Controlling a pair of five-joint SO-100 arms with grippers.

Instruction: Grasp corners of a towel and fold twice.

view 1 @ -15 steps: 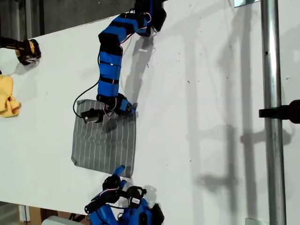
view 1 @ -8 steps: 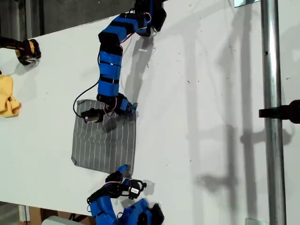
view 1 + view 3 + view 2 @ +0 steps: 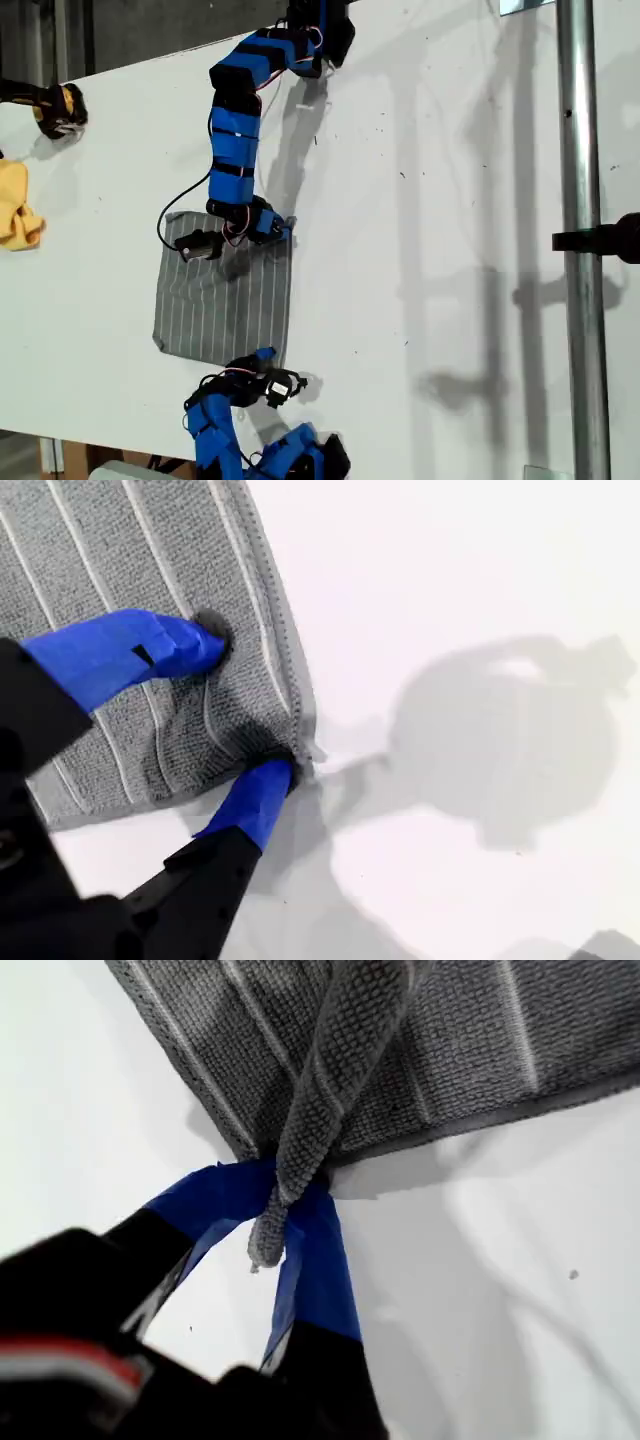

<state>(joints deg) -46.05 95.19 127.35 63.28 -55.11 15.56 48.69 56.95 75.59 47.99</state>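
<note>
— Two corners engaged?
— Yes. My first gripper [image 3: 278, 1222] pinches one corner [image 3: 268, 1242], its jaws pressed together on the raised tip.
— And the other?
— My second gripper [image 3: 245, 708] has its jaws spread across the next corner [image 3: 296, 742], pressing down.
— Where's the towel [image 3: 222, 300]?
— Flat on the table [image 3: 450, 200], left of centre in the exterior view.

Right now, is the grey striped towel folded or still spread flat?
Spread, not yet folded: the towel lies as one flat layer on the table. Only one corner is pinched up in my first gripper's claw.
</note>
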